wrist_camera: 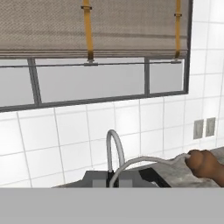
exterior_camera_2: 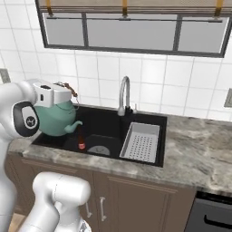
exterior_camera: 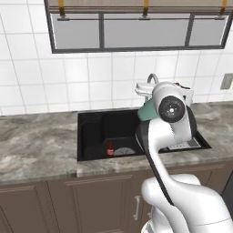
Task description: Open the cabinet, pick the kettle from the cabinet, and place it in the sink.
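My gripper (exterior_camera_2: pixel 58 100) is shut on the thin arched handle of the teal-green kettle (exterior_camera_2: pixel 56 119), which hangs upright over the left end of the black sink (exterior_camera_2: pixel 108 123). Its spout points right, toward the basin. In the left base view my own arm hides most of the kettle (exterior_camera: pixel 146 111), which hangs above the sink (exterior_camera: pixel 93 132) with the gripper (exterior_camera: pixel 144 93) just over it. The hand view shows the wire handle and its brown top (wrist_camera: pixel 204 162) at the lower right. The cabinet is in view below the counter.
A curved silver faucet (exterior_camera_2: pixel 124 94) rises behind the basin. A small red bottle (exterior_camera_2: pixel 81 144) stands on the sink floor, and a grey drain rack (exterior_camera_2: pixel 141 142) fills its right part. Grey marbled counter (exterior_camera: pixel 36 145) lies on both sides, with a tiled wall and window behind.
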